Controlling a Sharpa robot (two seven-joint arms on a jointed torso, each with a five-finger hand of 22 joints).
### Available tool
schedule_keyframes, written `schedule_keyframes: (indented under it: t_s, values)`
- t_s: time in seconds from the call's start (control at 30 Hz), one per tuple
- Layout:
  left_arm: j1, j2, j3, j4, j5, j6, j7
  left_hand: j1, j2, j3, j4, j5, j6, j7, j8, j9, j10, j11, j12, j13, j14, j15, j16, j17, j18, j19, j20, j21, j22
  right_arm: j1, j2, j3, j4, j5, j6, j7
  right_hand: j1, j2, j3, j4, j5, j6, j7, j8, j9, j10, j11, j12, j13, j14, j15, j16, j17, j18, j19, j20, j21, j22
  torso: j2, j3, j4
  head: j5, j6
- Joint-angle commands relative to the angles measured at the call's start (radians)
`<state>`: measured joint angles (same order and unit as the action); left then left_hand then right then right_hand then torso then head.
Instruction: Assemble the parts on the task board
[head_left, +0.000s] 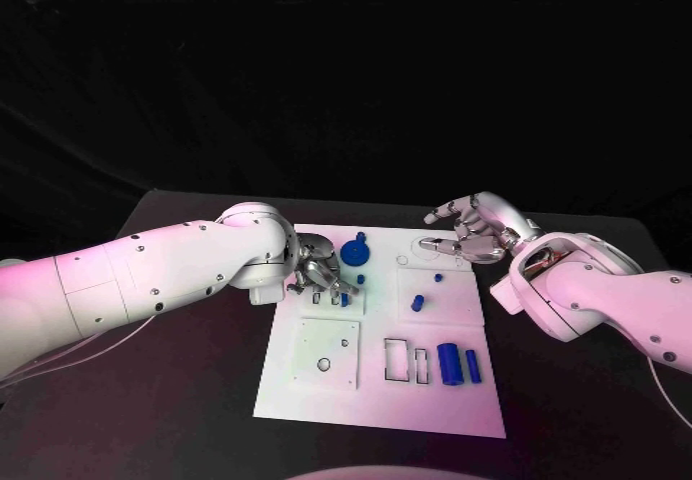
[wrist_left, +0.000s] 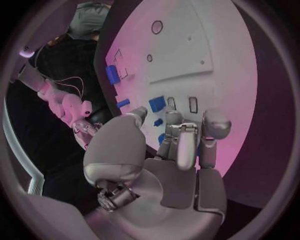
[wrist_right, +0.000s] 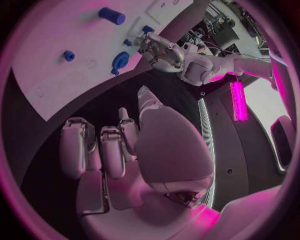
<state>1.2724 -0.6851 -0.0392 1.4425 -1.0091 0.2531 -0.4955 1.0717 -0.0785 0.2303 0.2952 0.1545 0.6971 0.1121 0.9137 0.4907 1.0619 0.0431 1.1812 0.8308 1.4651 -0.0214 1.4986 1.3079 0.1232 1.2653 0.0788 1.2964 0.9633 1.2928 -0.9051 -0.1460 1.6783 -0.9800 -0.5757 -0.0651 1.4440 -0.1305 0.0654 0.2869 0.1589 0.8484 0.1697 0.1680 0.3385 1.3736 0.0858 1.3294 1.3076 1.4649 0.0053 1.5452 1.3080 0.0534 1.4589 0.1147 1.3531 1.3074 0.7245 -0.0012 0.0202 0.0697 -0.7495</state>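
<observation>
A black table (head_left: 188, 400) lies under everything, and a glowing magenta light bar (wrist_right: 237, 100) stands beyond it.

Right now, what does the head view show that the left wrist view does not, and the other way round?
Head view alone: both arms reaching in over the table, with the right hand raised at the far right corner of the task board, fingers apart and holding nothing.

Left wrist view alone: the left hand from behind, its fingertips down among small blue parts; whether it grips one I cannot tell.

Both: the white task board, its rectangular slots, and the large blue cylinder lying beside them.
</observation>
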Motion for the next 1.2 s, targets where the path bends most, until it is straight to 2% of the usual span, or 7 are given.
schedule_keyframes:
  t_s: [0.03, 0.3, 0.47, 0.6, 0.97, 1.13, 1.2]
  values:
    - [0.001, 0.002, 0.0, 0.003, 0.0, 0.022, 0.0, 0.003, 0.007, -0.002, -0.002, 0.003, -0.002, -0.006, 0.007, 0.001, 0.0, -0.008, 0.002, 0.0, 0.049, -0.005, 0.004, 0.121, -0.008, 0.003, -0.005, 0.007, 0.003, 0.0, 0.002, 0.0, -0.001, -0.007, 0.013, -0.004, 0.005, 0.0, 0.006, 0.001, 0.007, -0.002, 0.003, -0.006, -0.001, -0.004, 0.0, -0.006, 0.016, 0.085, 0.006, -0.006, 0.175, 0.004, -0.007, -0.001, -0.007, 0.089, 0.0, 0.0004, 0.0001, -0.002, -0.006]
    - [0.001, -0.002, -0.001, 0.005, 0.005, 0.016, 0.0, 0.037, 0.018, 0.009, -0.003, 0.011, 0.003, -0.01, 0.016, 0.007, 0.002, -0.011, 0.002, 0.0, 0.047, -0.008, 0.001, 0.118, -0.008, -0.002, -0.007, 0.009, 0.003, 0.0, 0.003, 0.0, -0.003, -0.019, 0.016, -0.008, 0.006, 0.0, 0.007, 0.001, 0.007, -0.002, 0.003, -0.006, -0.001, -0.004, 0.0, -0.006, 0.016, 0.084, 0.006, -0.006, 0.175, 0.004, -0.008, -0.001, -0.009, 0.088, 0.001, 0.0002, -0.0005, 0.0, -0.011]
    - [0.001, -0.003, -0.001, 0.009, 0.019, 0.0, 0.0, 0.099, 0.052, 0.066, -0.003, 0.012, -0.003, -0.014, 0.019, 0.012, -0.002, -0.015, -0.003, -0.005, 0.045, -0.011, -0.002, 0.115, -0.007, -0.009, -0.009, 0.012, 0.003, -0.001, 0.005, 0.0, -0.004, -0.03, 0.011, -0.005, 0.008, 0.002, 0.009, 0.0, 0.009, 0.0, 0.003, -0.006, -0.001, -0.004, 0.0, -0.006, 0.016, 0.084, 0.005, -0.006, 0.175, 0.004, -0.008, -0.001, -0.008, 0.089, 0.0, 0.001, -0.0007, 0.0, -0.015]
    - [0.001, -0.003, -0.001, 0.011, 0.035, -0.004, 0.001, 0.127, 0.051, 0.098, -0.005, 0.011, -0.007, -0.014, 0.019, 0.015, -0.006, -0.016, -0.005, -0.008, 0.045, -0.011, -0.004, 0.113, -0.007, -0.012, -0.01, 0.013, 0.004, -0.001, 0.007, 0.0, -0.008, -0.04, 0.01, -0.005, 0.008, 0.002, 0.009, 0.0, 0.009, 0.0, 0.003, -0.006, -0.001, -0.004, 0.0, -0.006, 0.016, 0.084, 0.005, -0.006, 0.175, 0.004, -0.008, -0.001, -0.008, 0.089, 0.001, 0.0008, -0.0002, 0.0, -0.015]
    - [0.001, -0.005, -0.001, 0.009, 0.093, -0.013, 0.005, 0.215, 0.018, 0.209, -0.012, 0.01, -0.015, -0.015, 0.021, 0.022, -0.035, -0.017, -0.039, -0.055, 0.039, -0.012, -0.01, 0.105, -0.005, -0.026, -0.009, 0.01, -0.006, -0.002, 0.01, 0.0, -0.018, -0.037, 0.014, -0.007, 0.01, 0.004, 0.011, 0.0, 0.012, 0.001, 0.002, -0.005, -0.001, -0.003, 0.0, -0.005, 0.017, 0.084, 0.005, -0.006, 0.175, 0.004, -0.008, -0.001, -0.008, 0.089, 0.0, 0.001, -0.0003, 0.002, -0.019]
    - [0.001, -0.007, -0.001, 0.01, 0.113, -0.016, 0.006, 0.246, -0.001, 0.333, -0.021, 0.011, -0.02, -0.015, 0.025, 0.031, -0.032, -0.017, -0.048, -0.062, 0.04, -0.013, -0.01, 0.107, -0.005, -0.027, -0.009, 0.014, -0.002, -0.002, 0.011, 0.0, -0.02, -0.036, 0.014, -0.007, 0.01, 0.004, 0.011, 0.0, 0.012, 0.001, 0.002, -0.005, -0.001, -0.003, 0.0, -0.005, 0.017, 0.084, 0.005, -0.006, 0.175, 0.004, -0.008, -0.001, -0.008, 0.089, 0.001, 0.0008, -0.0003, 0.002, -0.018]
    - [0.001, -0.008, -0.001, 0.01, 0.118, -0.016, 0.007, 0.248, -0.02, 0.419, -0.04, 0.01, -0.027, -0.013, 0.031, 0.039, -0.032, -0.017, -0.053, -0.068, 0.04, -0.012, -0.011, 0.108, -0.005, -0.028, -0.009, 0.015, 0.0, -0.002, 0.011, 0.0, -0.021, -0.035, 0.014, -0.007, 0.01, 0.004, 0.011, 0.0, 0.012, 0.001, 0.002, -0.005, -0.001, -0.003, 0.0, -0.005, 0.017, 0.084, 0.005, -0.006, 0.175, 0.004, -0.008, -0.001, -0.008, 0.089, 0.0, 0.001, -0.0001, 0.003, -0.019]
